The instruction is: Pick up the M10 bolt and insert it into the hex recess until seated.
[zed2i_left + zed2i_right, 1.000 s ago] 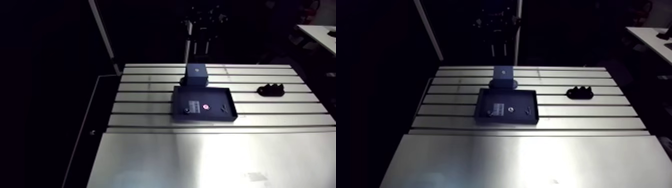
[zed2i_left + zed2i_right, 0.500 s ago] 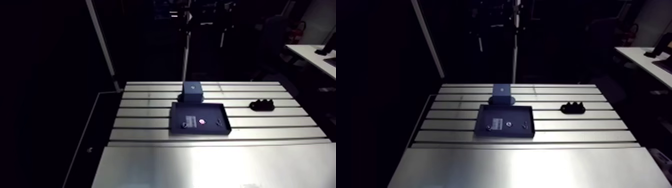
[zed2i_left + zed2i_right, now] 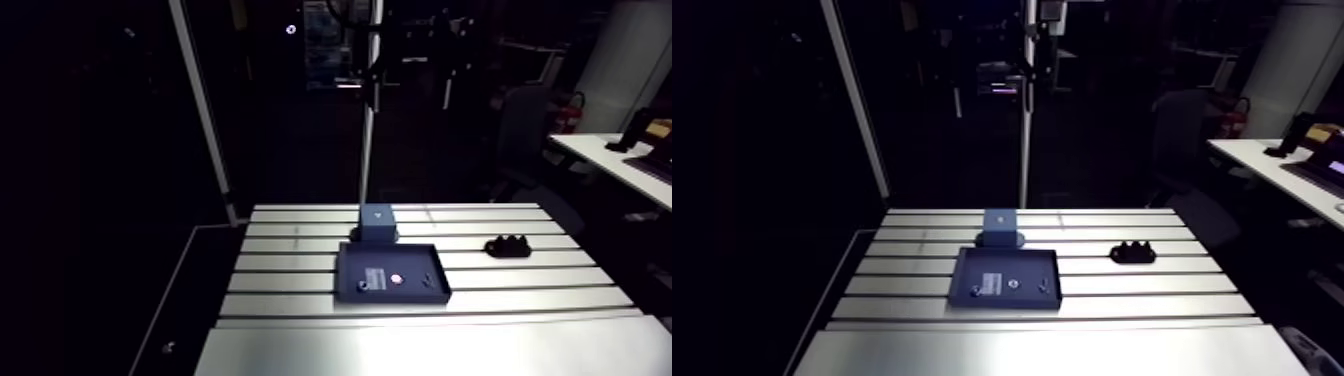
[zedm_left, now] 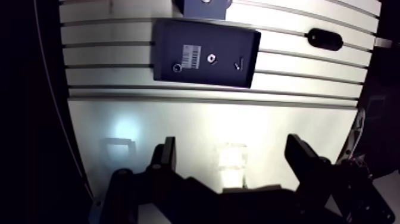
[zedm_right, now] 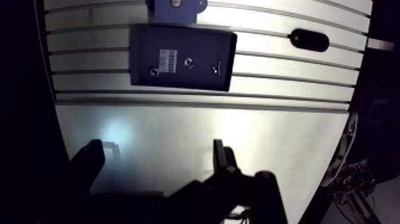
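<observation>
Bolt [image 4: 238, 63] lies in the tray [image 4: 178, 36], lower centre of our arm view; our pincer [image 4: 233, 159] hangs wide apart, well clear

Slotted aluminium table [image 3: 290, 292] across the lower frame — a shallow dark rectangular tray [image 3: 392, 298] at centre, a small lumpy black piece [image 3: 508, 246] to its right.

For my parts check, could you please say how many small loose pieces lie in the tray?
3, all in the tray: a round piece by the label, a small ring mid-tray, a slim piece beside that. None looks hidden.
</observation>
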